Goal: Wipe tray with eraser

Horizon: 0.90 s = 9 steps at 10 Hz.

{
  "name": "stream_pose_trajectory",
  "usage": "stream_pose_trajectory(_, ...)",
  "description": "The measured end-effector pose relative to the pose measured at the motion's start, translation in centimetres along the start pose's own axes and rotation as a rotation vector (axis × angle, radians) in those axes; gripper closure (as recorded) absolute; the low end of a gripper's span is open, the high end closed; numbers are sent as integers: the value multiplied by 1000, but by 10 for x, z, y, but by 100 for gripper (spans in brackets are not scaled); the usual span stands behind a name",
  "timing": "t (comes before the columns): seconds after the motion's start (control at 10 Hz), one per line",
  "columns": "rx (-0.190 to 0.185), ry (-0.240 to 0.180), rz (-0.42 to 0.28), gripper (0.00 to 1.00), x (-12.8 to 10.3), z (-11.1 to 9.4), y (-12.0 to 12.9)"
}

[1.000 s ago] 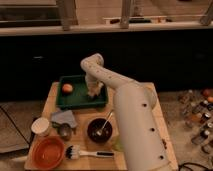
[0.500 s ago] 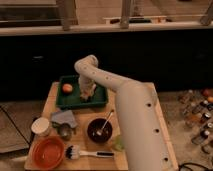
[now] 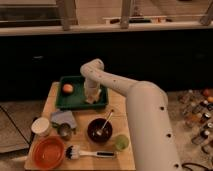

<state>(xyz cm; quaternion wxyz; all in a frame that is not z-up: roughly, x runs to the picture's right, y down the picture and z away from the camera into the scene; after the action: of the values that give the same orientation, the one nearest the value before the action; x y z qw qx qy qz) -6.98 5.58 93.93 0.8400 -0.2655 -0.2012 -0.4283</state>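
Dark green plastic forms the tray, which sits at the upper left of the wooden bench, left of frame centre. An orange fruit lies in the tray's left part. The white arm rises from the lower right of the frame, bends over and points down into the tray's right side. At its tip, the claw sits low over the tray floor with the tan eraser at its end; whether the claw pinches it cannot be told. Below the tray lie a grey-blue cloth, a white cup, a dark bowl with a utensil in it, an orange bowl, a white-handled brush and a small green object.
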Motion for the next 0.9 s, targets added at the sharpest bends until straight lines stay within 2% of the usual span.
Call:
stream_pose_trajectory(0.2,-6,50,46,100,23,-6,-8)
stream_pose_trajectory(0.5,-3,94,68,100,44,-12,-24)
stream_pose_trajectory(0.7,20,103,42,100,43,-14,-38)
stream_pose_trajectory(0.9,64,70,-40,100,14,-13,-59)
